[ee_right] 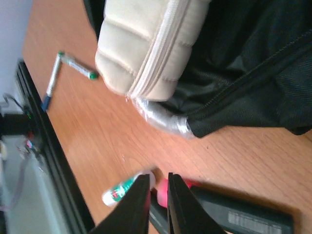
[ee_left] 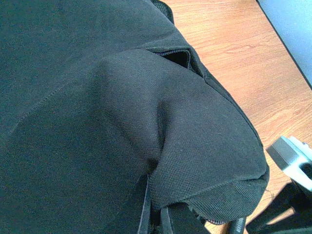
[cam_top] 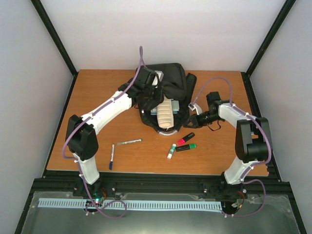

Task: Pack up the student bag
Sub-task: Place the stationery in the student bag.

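The student bag [cam_top: 170,80], a black backpack, lies at the back middle of the table with its mouth toward me. A beige ribbed pouch [cam_top: 165,113] sticks halfway out of that mouth, above the grey loop handle [ee_right: 163,119]. My left gripper [cam_top: 152,95] is over the bag's left side, shut on a bunched fold of the bag's fabric [ee_left: 204,161]. Its fingertips are buried in the cloth. My right gripper [ee_right: 158,181] hovers just right of the pouch [ee_right: 141,44], above the table. Its jaws stand a narrow gap apart with nothing between them.
A pink highlighter [cam_top: 185,139], a green highlighter [cam_top: 185,147] and a glue stick [cam_top: 171,151] lie in front of the bag, under my right gripper. Two pens [cam_top: 128,142] [cam_top: 111,156] lie toward the front left. Black frame rails border the table.
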Robot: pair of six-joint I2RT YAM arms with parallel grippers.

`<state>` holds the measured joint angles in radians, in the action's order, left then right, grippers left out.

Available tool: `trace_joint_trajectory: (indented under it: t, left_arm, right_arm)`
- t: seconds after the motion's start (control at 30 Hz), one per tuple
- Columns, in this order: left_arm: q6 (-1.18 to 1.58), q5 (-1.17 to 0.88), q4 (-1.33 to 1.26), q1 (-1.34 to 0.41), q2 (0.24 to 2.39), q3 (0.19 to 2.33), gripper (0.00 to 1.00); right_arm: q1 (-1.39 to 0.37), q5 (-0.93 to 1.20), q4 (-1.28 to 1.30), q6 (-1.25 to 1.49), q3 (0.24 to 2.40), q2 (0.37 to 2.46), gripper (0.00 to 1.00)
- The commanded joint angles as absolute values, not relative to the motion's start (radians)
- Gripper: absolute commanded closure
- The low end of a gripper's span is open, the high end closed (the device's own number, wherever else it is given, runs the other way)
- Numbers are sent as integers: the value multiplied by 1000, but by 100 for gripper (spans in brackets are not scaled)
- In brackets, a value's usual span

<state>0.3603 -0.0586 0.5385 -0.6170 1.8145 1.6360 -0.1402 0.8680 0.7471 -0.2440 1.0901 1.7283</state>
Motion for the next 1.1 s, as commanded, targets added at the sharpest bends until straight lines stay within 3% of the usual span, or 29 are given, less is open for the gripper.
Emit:
trace_joint_trajectory:
  t: [0.0, 0.37, 0.67, 1.07]
  left_arm:
    - [394, -71, 444, -586, 1764, 1660, 99]
    - [408, -112, 444, -575, 1765, 1664, 99]
    - [408, -116, 445, -569, 1757, 1663, 99]
    - [416, -153, 442, -558, 1750, 1664, 99]
  right_arm:
    - [-172, 823, 739, -356, 1054, 1648, 92]
    - [-525, 331, 470, -610, 932, 1425, 94]
    - [-695, 131, 370, -762, 944, 1544, 95]
    - [-709, -95, 105, -850, 983, 1682, 97]
